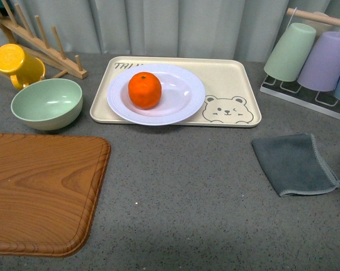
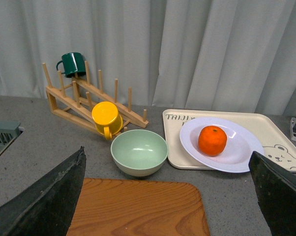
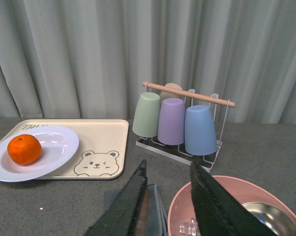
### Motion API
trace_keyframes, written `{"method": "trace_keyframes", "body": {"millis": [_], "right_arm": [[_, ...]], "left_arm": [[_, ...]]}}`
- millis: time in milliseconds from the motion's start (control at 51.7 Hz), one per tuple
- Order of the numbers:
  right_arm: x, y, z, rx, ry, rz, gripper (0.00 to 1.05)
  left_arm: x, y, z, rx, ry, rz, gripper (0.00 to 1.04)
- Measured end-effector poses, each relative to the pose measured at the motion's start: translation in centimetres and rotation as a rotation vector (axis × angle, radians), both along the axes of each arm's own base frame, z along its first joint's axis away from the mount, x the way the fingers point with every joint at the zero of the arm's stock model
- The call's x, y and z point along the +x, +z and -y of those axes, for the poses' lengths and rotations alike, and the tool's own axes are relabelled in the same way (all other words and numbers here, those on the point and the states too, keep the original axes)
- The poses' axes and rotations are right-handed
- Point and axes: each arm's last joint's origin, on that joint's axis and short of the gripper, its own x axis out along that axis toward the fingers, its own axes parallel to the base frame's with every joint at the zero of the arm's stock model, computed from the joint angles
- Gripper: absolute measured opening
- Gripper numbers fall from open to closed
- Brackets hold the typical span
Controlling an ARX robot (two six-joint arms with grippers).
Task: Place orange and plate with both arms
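Observation:
The orange lies in the pale plate, which rests on the beige bear tray at the back of the table. Both wrist views show the same: orange on plate, and orange on plate. Neither arm appears in the front view. My left gripper is open wide, hanging above the wooden board, well short of the plate. My right gripper is mostly closed with nothing between its fingers, above the grey cloth and a pink plate.
A mint-green bowl, a yellow cup and a wooden rack stand back left. The wooden board lies front left, a grey cloth right, a cup rack back right. A pink plate lies under the right gripper.

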Motion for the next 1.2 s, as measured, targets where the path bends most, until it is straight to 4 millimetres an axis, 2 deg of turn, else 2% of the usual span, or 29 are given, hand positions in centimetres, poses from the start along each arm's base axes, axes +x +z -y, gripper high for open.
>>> {"method": "trace_keyframes", "body": {"millis": [116,155,368,484,619,697,890,1200], "right_arm": [[0.0,0.0,-0.01,0.003,0.001,0.0,0.04],[0.0,-0.01,-0.01,0.001,0.001,0.0,0.01],[0.0,-0.01,-0.01,0.005,0.001,0.0,0.01],[0.0,-0.01,-0.01,0.006,0.001,0.0,0.25],[0.0,-0.01,-0.01,0.006,0.001,0.0,0.48],[0.0,-0.01,-0.01,0.006,0.001,0.0,0.66],[0.0,-0.01,-0.01,0.006,0.001,0.0,0.96],[0.0,0.0,-0.01,0.007,0.0,0.0,0.96]], "left_arm": [[0.0,0.0,0.0,0.0,0.0,0.0,0.98],[0.0,0.0,0.0,0.0,0.0,0.0,0.98],[0.0,0.0,0.0,0.0,0.0,0.0,0.98],[0.0,0.0,0.0,0.0,0.0,0.0,0.98],[0.0,0.0,0.0,0.0,0.0,0.0,0.98],[0.0,0.0,0.0,0.0,0.0,0.0,0.98],[0.0,0.0,0.0,0.0,0.0,0.0,0.98],[0.0,0.0,0.0,0.0,0.0,0.0,0.98]]}}
